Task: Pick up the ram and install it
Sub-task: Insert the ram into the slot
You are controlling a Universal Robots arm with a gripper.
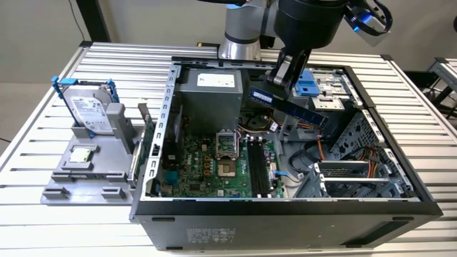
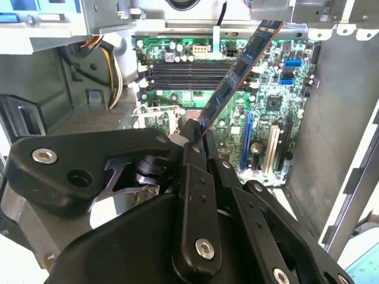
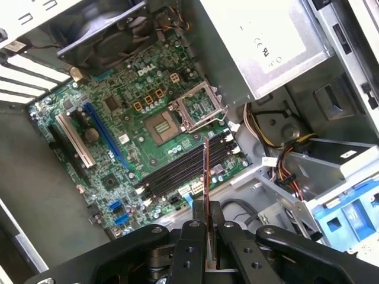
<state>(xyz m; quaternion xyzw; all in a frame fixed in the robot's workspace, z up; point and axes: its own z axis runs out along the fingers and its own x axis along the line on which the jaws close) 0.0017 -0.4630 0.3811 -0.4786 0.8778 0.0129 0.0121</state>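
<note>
Computer case (image 1: 286, 211) open under gripper (image 1: 281, 88), ram (image 1: 292, 108) in its grasp

Below the gripper lies the green motherboard (image 3: 118, 118). The fingers are clenched partway along the ram, which juts out from them at a tilt, in the air above the black memory slots (image 3: 177, 171) and clear of them.

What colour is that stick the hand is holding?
The ram is dark blue; best seen in the second wrist view.
</note>
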